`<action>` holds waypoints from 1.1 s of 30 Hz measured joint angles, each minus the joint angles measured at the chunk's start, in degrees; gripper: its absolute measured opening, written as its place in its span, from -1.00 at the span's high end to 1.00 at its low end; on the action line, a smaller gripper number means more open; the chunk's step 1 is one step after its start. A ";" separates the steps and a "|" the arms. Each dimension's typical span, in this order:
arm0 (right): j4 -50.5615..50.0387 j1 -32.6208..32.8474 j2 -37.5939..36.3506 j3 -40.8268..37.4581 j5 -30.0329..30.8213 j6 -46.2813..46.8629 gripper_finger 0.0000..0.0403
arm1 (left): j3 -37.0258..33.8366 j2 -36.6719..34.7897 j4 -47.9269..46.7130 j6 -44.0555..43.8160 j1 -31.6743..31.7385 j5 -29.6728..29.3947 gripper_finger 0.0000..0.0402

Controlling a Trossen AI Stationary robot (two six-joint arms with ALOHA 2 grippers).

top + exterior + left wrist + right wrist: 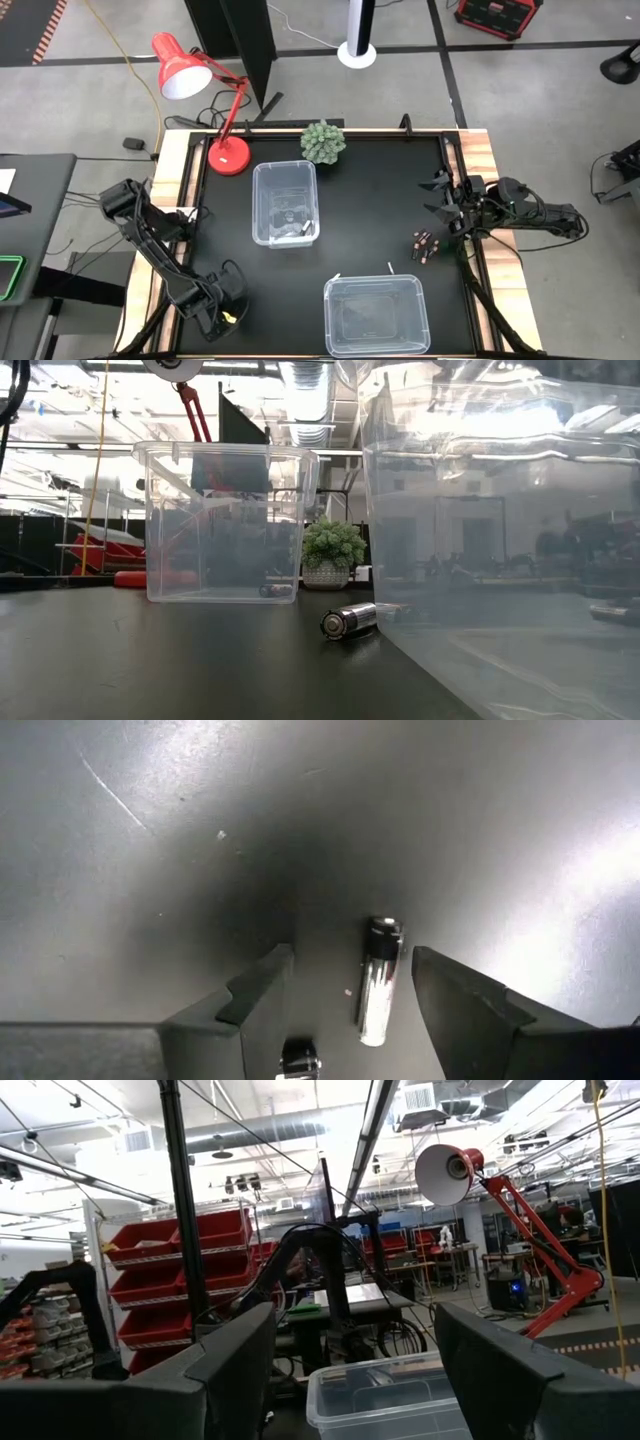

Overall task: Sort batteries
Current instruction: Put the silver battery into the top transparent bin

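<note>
Between the left gripper's (350,1010) parted fingers lies an unlabelled silver battery (378,982).

Lamp, plant and bins on a black table

Red desk lamp (200,95) and potted plant (323,142) stand at the far edge; two clear bins (285,203) sit mid-table and near edge.

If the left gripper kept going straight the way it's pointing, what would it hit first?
Probably the silver battery lying on the black table between the open left gripper fingers; depth is hard to judge.
</note>
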 joint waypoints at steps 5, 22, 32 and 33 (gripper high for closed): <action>0.00 0.00 0.01 0.00 0.00 0.00 -0.45 | 0.03 0.12 -2.97 -1.18 -0.02 1.82 0.06; 0.01 0.00 0.01 0.00 0.00 -0.04 -0.45 | -0.11 0.27 -9.03 -1.36 0.00 3.34 0.31; 0.02 0.00 -0.02 0.00 0.00 -0.05 -0.45 | -1.38 0.20 -9.95 -2.04 0.57 4.39 0.53; 0.00 0.00 -0.02 0.00 0.00 -0.06 -0.45 | -1.49 0.20 -9.89 -1.91 0.59 4.43 0.56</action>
